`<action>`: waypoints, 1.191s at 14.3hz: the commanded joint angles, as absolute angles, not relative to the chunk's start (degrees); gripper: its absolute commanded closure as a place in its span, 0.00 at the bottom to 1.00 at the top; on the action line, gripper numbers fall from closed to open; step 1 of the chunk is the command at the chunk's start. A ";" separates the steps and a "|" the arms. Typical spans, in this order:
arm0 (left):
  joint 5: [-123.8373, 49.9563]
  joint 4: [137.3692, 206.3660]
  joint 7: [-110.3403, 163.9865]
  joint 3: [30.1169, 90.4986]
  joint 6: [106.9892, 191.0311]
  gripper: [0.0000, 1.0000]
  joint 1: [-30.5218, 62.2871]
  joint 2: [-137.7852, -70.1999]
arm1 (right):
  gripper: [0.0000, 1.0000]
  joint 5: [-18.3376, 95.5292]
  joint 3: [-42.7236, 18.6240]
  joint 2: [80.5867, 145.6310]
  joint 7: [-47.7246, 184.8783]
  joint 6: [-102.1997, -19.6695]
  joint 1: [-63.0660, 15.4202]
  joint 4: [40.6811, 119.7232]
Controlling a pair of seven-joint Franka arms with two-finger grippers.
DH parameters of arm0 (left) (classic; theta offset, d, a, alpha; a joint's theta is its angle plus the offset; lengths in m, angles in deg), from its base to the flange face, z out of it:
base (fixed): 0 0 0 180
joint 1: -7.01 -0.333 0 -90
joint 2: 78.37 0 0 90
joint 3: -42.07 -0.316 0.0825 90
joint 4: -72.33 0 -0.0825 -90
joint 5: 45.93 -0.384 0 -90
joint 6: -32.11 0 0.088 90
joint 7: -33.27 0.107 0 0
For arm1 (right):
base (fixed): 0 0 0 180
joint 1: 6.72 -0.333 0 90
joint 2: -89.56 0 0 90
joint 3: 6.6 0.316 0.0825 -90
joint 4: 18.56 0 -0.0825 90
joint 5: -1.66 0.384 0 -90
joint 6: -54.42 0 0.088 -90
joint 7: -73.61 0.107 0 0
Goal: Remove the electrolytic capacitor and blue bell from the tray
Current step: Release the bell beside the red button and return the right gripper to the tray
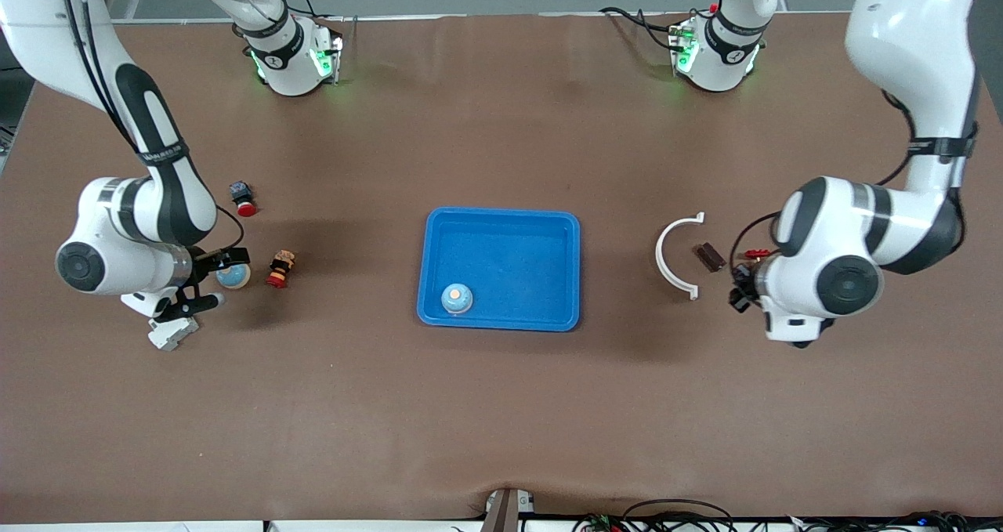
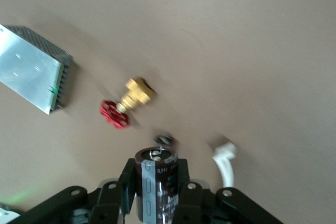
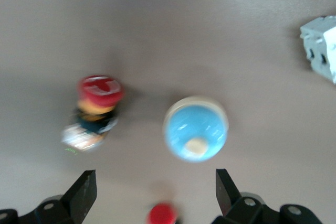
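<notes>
Left hand [image 2: 157, 203] grips the capacitor [image 2: 157, 182] near the desk's [image 1: 501, 407] left-arm edge — right hand [image 3: 156, 192], jaws wide, hangs over a blue bell [image 3: 196, 128] w/ another bell [image 1: 456, 298] in the tray [image 1: 501, 324].

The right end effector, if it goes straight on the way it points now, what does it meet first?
Probably the blue bell, which sits between the open fingers of the right end effector in its wrist view. Depth is unclear.
</notes>
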State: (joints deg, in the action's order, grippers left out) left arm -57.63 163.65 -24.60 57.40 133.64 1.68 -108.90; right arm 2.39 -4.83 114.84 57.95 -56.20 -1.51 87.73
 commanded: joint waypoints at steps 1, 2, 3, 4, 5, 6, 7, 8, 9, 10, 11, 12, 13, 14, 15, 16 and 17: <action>-58.24 167.51 -21.76 57.80 133.71 1.00 -0.54 -105.97 | 0.00 5.26 -4.58 111.63 69.69 -48.08 -6.44 83.76; -59.37 167.78 -18.79 57.80 133.97 1.00 -1.42 -106.23 | 0.00 6.05 -4.58 110.49 75.66 -47.80 -8.46 83.57; -62.51 169.00 -16.50 57.98 134.76 1.00 -3.00 -106.41 | 0.00 7.36 -4.58 109.60 82.42 -47.79 -10.66 83.22; -64.63 171.01 -14.82 58.15 136.94 1.00 -4.58 -106.32 | 0.00 8.42 -4.58 109.33 88.31 -47.62 -12.59 82.00; -65.52 173.82 -12.98 58.15 140.18 1.00 -5.64 -105.97 | 0.00 9.30 -4.58 109.33 93.33 -47.18 -14.61 80.69; -65.79 176.11 -11.48 58.15 143.26 1.00 -6.52 -105.88 | 0.00 9.83 -4.67 109.51 97.30 -47.27 -16.46 79.45; -66.14 177.43 -10.07 58.15 144.68 1.00 -7.66 -106.14 | 0.00 9.84 -4.67 109.77 100.91 -47.70 -18.48 78.31; -66.23 178.41 -7.62 58.24 146.00 1.00 -8.97 -106.49 | 0.00 9.92 -4.67 109.86 104.25 -47.97 -20.42 76.99; -66.32 179.02 -3.24 58.15 147.23 1.00 -10.73 -107.02 | 0.00 9.92 -4.67 110.29 106.81 -48.14 -22.26 74.72; -66.24 178.94 2.28 58.24 148.38 1.00 -12.75 -107.72 | 0.00 9.92 -4.67 111.78 108.48 -48.23 -24.11 71.91; -66.24 178.59 6.60 58.24 149.61 1.00 -14.33 -108.34 | 0.00 9.84 -4.67 113.45 109.46 -48.23 -25.87 69.19; -66.24 178.33 8.30 58.24 150.93 1.00 -14.87 -108.60 | 0.00 9.57 -4.67 115.03 109.99 -48.50 -27.45 67.16; -66.24 178.24 8.40 58.24 152.24 1.00 -14.79 -109.39 | 0.00 9.49 -4.75 116.52 110.43 -50.24 -28.60 65.75; -66.24 178.15 8.40 58.15 154.00 1.00 -14.79 -110.09 | 0.00 9.57 -4.75 117.41 110.52 -53.30 -29.04 65.38; -66.32 178.15 8.57 58.15 156.45 1.00 -14.79 -111.14 | 0.00 9.66 -4.67 118.38 110.26 -56.38 -29.48 65.38; -66.41 177.98 8.75 58.07 158.56 1.00 -14.61 -112.20 | 0.00 9.57 -4.75 119.43 109.39 -58.58 -30.36 65.29; -66.41 176.50 8.06 58.07 158.85 1.00 -13.92 -113.08 | 0.00 9.22 -4.75 120.83 109.21 -60.61 -31.24 65.20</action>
State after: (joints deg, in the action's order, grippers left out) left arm -65.07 178.01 8.55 57.66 156.95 -14.76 -111.28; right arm 8.91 -4.06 117.23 109.93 -58.31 -29.81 67.89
